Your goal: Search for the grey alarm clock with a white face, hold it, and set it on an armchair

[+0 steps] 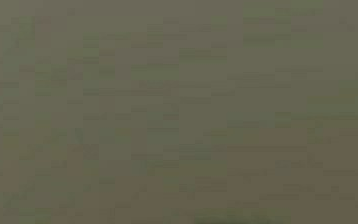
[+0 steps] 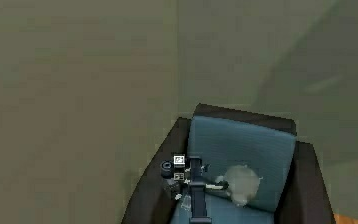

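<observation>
In the arm side view an armchair point(image 2: 249, 143) with a blue cushion and dark brown arms stands in the room's corner. A pale grey, roundish thing point(image 2: 243, 186) lies on its seat; its shape fits an alarm clock, but I make out no face. My arm point(image 2: 199, 200) rises from the bottom edge over the seat's front. The gripper point(image 2: 215, 184) sits at the arm's far end, right beside the grey thing. I cannot tell whether it holds anything, since the thing rests on the cushion.
Plain grey-green walls point(image 2: 77, 80) meet in a corner behind the armchair. A flat grey-green surface point(image 1: 179, 112) stands close ahead in the forward view. Right of the chair's dark arm point(image 2: 155, 190) lies a narrow strip of floor.
</observation>
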